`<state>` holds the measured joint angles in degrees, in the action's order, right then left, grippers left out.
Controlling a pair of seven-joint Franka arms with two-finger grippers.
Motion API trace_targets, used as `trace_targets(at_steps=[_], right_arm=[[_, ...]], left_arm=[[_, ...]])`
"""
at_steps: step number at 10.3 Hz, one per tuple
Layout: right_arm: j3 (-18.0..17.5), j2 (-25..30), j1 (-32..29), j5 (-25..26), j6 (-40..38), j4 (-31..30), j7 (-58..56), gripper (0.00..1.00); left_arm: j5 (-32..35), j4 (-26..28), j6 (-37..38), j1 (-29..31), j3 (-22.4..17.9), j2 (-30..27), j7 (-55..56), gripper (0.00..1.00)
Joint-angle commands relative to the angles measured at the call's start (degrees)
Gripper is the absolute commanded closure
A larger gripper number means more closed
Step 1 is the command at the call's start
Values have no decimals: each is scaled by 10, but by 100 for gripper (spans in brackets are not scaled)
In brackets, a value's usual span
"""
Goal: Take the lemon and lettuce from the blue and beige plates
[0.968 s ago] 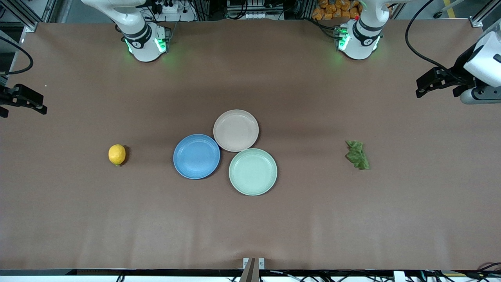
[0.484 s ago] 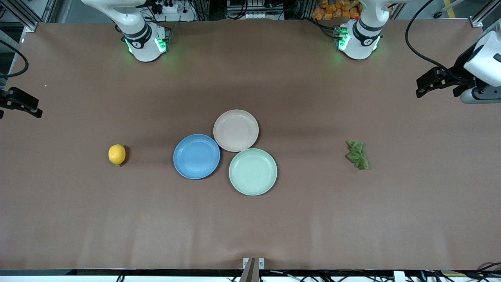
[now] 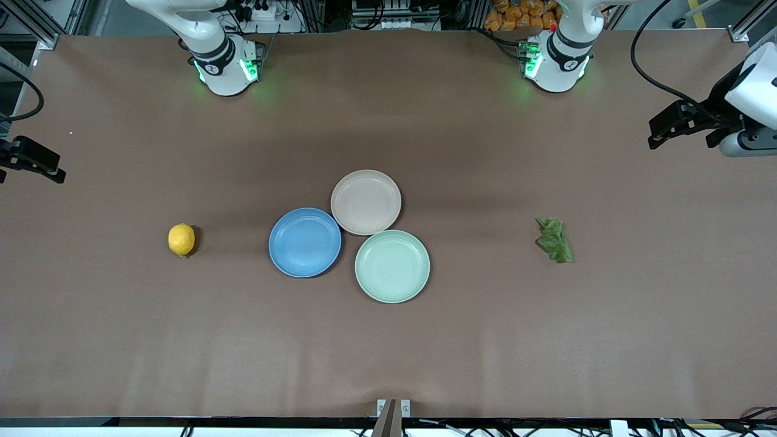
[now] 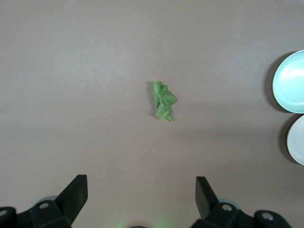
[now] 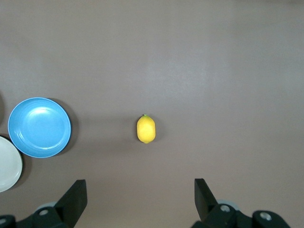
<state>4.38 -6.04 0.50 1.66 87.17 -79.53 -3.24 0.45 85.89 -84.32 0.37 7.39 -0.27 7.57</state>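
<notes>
The lemon [image 3: 181,239] lies on the bare table toward the right arm's end, apart from the plates; it also shows in the right wrist view [image 5: 146,128]. The lettuce [image 3: 554,240] lies on the table toward the left arm's end, also in the left wrist view [image 4: 163,100]. The blue plate [image 3: 305,242] and beige plate [image 3: 366,201] sit empty at the middle. My left gripper [image 4: 141,190] is open and empty, high over the left arm's end of the table [image 3: 668,126]. My right gripper [image 5: 140,190] is open and empty, high over the right arm's end of the table [image 3: 27,159].
A pale mint-green plate [image 3: 392,266] touches the beige plate, nearer the front camera. The two arm bases [image 3: 226,64] [image 3: 555,57] stand along the table's edge farthest from the front camera. A small bracket [image 3: 393,408] sits at the nearest edge.
The right gripper drew a little outward toward its table end, and the left gripper rose slightly. Lemon, lettuce and plates have not moved.
</notes>
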Motion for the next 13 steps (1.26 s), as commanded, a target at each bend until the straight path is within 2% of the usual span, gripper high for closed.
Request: trace_targets(at_steps=[1, 3, 9, 11, 13], right_arm=[[-7, 4, -8, 1, -3, 1, 31, 0], [-7, 4, -8, 1, -3, 0, 31, 0], [-8, 2, -18, -5, 0, 0, 31, 0], [-7, 2, -31, -38, -2, -1, 29, 0], [-7, 3, -32, -44, -2, -1, 26, 0]], left_arm=[[-4, 2, -2, 2, -3, -5, -15, 0], [3, 2, -2, -24, -20, -4, -14, 0], [12, -1, -3, -34, -33, -3, -14, 0], [13, -1, -2, -34, -34, -4, -14, 0], [12, -1, -2, -39, -37, -4, -15, 0]])
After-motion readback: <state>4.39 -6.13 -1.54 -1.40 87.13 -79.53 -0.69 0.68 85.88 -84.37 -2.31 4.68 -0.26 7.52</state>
